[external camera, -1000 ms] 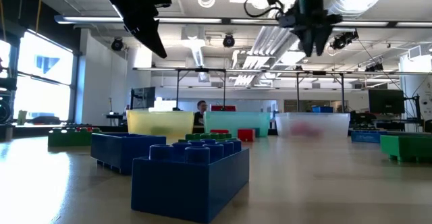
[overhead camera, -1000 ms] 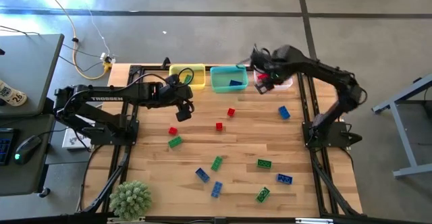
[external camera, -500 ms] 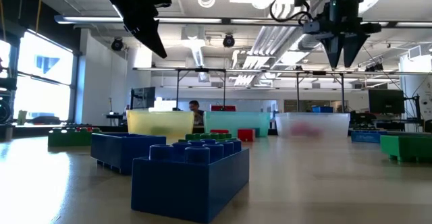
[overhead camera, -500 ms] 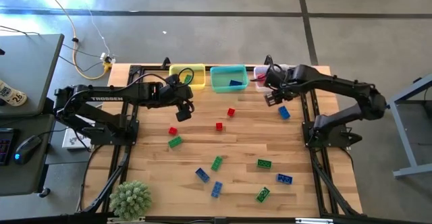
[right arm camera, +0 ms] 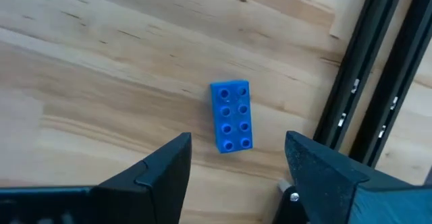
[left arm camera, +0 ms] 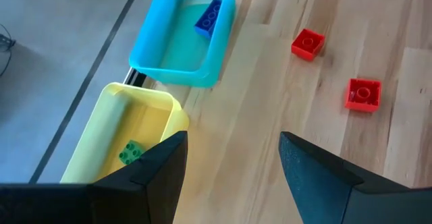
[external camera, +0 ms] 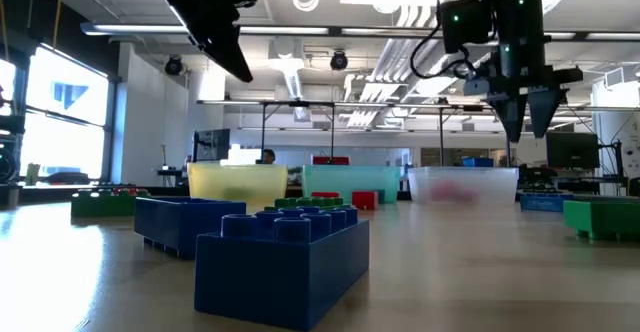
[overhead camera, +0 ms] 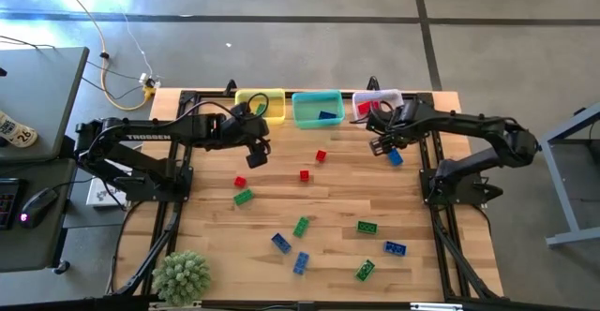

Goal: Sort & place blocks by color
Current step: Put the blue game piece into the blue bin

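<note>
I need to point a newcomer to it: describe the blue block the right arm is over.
Start at the clear bin at the table's far right. Just in front of it, under the right tool, lies a blue block: the loose blue block nearest the bins.

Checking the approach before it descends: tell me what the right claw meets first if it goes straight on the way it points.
Most likely the blue block, lying flat on the wooden table ahead of the right claw, whose fingers are open. Nothing shows between them, though the height above it is unclear.

On the surface [overhead camera: 328, 199] we count three bins [overhead camera: 317, 108], three loose red blocks [overhead camera: 305, 174], four green blocks [overhead camera: 301, 227] and four blue blocks [overhead camera: 395, 248]; bin contents are partly unclear.
</note>
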Controlling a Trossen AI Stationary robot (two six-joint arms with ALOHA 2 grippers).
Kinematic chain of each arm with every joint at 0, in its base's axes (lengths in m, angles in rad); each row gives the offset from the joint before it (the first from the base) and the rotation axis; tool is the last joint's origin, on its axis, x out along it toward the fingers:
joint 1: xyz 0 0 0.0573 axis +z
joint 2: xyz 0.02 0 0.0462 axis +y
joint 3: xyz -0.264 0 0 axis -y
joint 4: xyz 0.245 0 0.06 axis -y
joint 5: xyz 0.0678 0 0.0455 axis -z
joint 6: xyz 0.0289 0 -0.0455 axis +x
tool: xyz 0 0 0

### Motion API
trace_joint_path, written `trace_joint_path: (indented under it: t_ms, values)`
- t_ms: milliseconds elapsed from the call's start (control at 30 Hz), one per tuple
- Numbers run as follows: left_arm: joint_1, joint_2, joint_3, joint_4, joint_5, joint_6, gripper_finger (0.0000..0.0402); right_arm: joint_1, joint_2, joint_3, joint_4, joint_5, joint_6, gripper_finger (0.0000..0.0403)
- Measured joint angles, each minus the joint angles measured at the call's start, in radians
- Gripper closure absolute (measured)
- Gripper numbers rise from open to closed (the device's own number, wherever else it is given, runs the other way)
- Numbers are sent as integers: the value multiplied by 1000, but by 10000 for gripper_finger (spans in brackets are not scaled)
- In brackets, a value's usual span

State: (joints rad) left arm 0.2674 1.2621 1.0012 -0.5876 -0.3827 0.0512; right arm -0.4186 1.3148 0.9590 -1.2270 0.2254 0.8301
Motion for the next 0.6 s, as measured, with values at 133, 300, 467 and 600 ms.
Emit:
trace_joint_path:
  t_ms: [133, 300, 467, 600]
  values:
    - [0, 0, 0, 17, 14, -29, 178, -28, 0, -48, 87, -26, -7, 171]
    - [0, 0, 0, 16, 16, -49, 178, -65, 22, -75, 147, -43, -33, 171]
    - [0, 0, 0, 16, 16, -49, 178, -104, 79, -75, 145, -70, -82, 171]
    - [0, 0, 0, 16, 15, -49, 178, -125, 139, -75, 138, -87, -116, 171]
